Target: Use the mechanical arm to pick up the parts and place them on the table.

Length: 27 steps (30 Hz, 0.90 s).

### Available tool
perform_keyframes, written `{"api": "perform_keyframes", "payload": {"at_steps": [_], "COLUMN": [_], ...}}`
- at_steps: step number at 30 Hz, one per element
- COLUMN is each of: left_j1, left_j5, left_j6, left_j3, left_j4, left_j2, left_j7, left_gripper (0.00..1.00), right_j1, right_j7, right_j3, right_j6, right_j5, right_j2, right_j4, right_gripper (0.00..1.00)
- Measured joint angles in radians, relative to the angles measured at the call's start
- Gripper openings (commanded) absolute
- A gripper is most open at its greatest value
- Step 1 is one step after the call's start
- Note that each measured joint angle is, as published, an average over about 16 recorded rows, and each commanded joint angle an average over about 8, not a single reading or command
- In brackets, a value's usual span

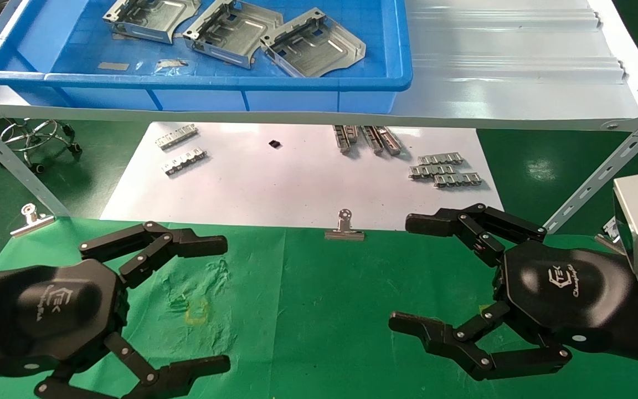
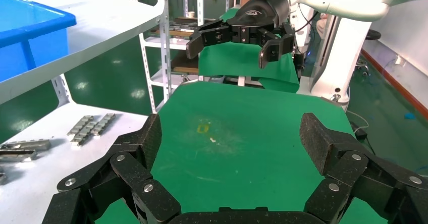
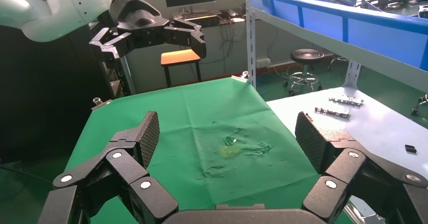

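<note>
Hovering over the table (image 1: 319,310), both mechanical arms are empty, fingers spread apart.

The left gripper (image 1: 225,302) hovers high over the green cloth at the left, fingers pointing toward the centre, near the small yellow mark (image 1: 197,313). The three parts (image 1: 236,30) lie side by side in the blue bin (image 1: 197,83) on the grey shelf (image 1: 518,72), well apart from and above both grippers. The right gripper (image 1: 402,271) hangs over the cloth at the right, fingers wide and pointing toward the centre, just beside the white sheet (image 1: 297,183).
</note>
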Motion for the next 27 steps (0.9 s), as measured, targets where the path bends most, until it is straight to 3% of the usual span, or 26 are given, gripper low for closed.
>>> {"api": "perform_keyframes", "payload": {"at_steps": [11,13,19,21,27], "left_j1": [0.0,0.0,-0.001,-0.003,-0.018], "left_j5": [0.0,0.0,-0.001,-0.001,0.001], "left_j6": [0.0,0.0,-0.004,-0.01,-0.054], "left_j3": [0.0,0.0,-0.001,-0.003,-0.01], "left_j4": [0.0,0.0,0.0,0.0,0.0], "left_j2": [0.0,0.0,0.0,0.001,0.01], "left_j7": [0.0,0.0,-0.001,-0.002,-0.016], "left_gripper": [1.0,1.0,1.0,1.0,1.0], "right_j1": [0.0,0.0,0.0,0.0,0.0], "right_j7": [0.0,0.0,0.0,0.0,0.0], "right_j3": [0.0,0.0,0.0,0.0,0.0], "right_j6": [0.0,0.0,0.0,0.0,0.0], "right_j5": [0.0,0.0,0.0,0.0,0.0], "right_j2": [0.0,0.0,0.0,0.0,0.0], "right_j4": [0.0,0.0,0.0,0.0,0.0], "right_gripper": [0.99,0.81,0.07,0.0,0.0]}}
